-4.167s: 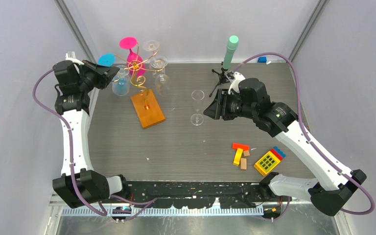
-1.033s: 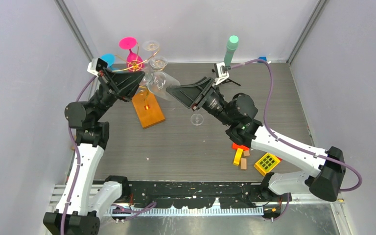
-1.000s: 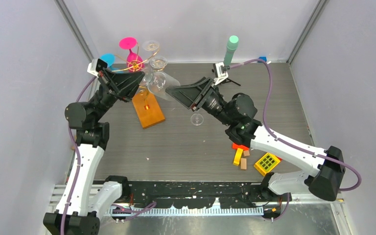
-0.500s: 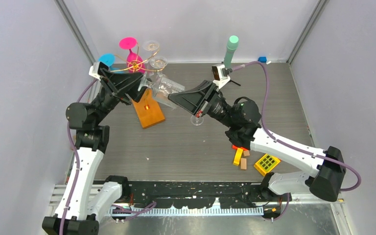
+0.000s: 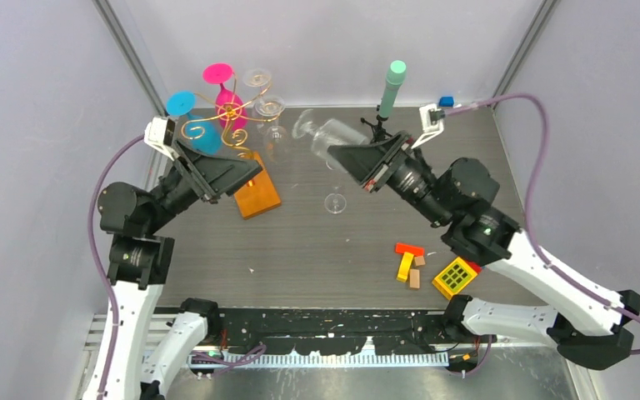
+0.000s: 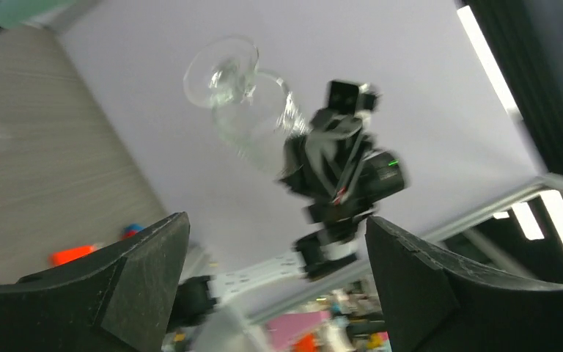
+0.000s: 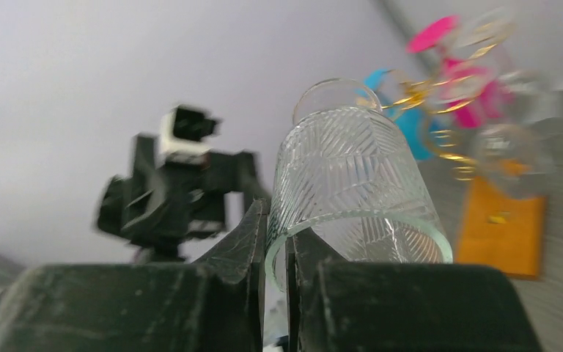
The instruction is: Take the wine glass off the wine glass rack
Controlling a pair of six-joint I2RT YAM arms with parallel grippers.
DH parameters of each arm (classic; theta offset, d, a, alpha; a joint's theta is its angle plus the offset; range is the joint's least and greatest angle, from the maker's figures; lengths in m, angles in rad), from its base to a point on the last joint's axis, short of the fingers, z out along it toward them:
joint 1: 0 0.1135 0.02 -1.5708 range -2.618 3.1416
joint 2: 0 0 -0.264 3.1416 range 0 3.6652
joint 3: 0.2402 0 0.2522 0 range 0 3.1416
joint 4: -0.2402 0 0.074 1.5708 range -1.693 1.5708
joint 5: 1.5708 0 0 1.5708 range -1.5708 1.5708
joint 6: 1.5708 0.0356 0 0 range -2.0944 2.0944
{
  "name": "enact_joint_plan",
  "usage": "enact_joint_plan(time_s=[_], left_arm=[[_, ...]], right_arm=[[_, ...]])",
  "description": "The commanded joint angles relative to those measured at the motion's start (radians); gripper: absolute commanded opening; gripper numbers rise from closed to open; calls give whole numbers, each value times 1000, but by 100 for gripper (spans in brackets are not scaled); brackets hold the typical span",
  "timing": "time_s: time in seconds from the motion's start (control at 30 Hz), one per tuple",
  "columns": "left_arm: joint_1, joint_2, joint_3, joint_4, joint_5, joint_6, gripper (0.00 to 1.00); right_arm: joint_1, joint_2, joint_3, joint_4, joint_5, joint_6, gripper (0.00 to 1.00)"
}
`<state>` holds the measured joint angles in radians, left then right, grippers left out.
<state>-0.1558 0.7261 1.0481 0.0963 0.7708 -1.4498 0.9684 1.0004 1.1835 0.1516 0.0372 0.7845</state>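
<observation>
Wine glass (image 5: 327,135) pinched at rim in R jaws, off rack (image 5: 260,198); L jaws spread wide, empty.

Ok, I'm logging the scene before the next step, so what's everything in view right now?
rack: one, gold wire on an orange base, back left
pink glass: one, on the rack
blue glass: one, on the rack
clear glasses: at least two, on the rack
wine glass: one, clear, patterned, tilted in the air
standing glass: one, clear, table middle
tripod: one, black, with a mint-green cylinder, back
toy blocks: several, red, yellow, tan, near right
grid block: one, yellow, near right
table: dark grey
left gripper: open, empty
right gripper: shut on the wine glass's rim
</observation>
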Motion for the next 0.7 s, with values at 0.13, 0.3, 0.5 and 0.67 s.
enact_joint_plan(time_s=[0.13, 0.3, 0.5, 0.67], left_arm=[[1, -47, 176, -678, -86, 823, 95], [-3, -48, 191, -839, -162, 1028, 95], [-14, -48, 152, -870, -190, 1065, 95], [-20, -48, 132, -885, -220, 1080, 95]], right_arm=[[-8, 50, 341, -719, 698, -323, 0], [-64, 186, 464, -988, 786, -340, 0], [-306, 309, 483, -1079, 423, -323, 0], [-433, 406, 420, -1067, 179, -347, 0]])
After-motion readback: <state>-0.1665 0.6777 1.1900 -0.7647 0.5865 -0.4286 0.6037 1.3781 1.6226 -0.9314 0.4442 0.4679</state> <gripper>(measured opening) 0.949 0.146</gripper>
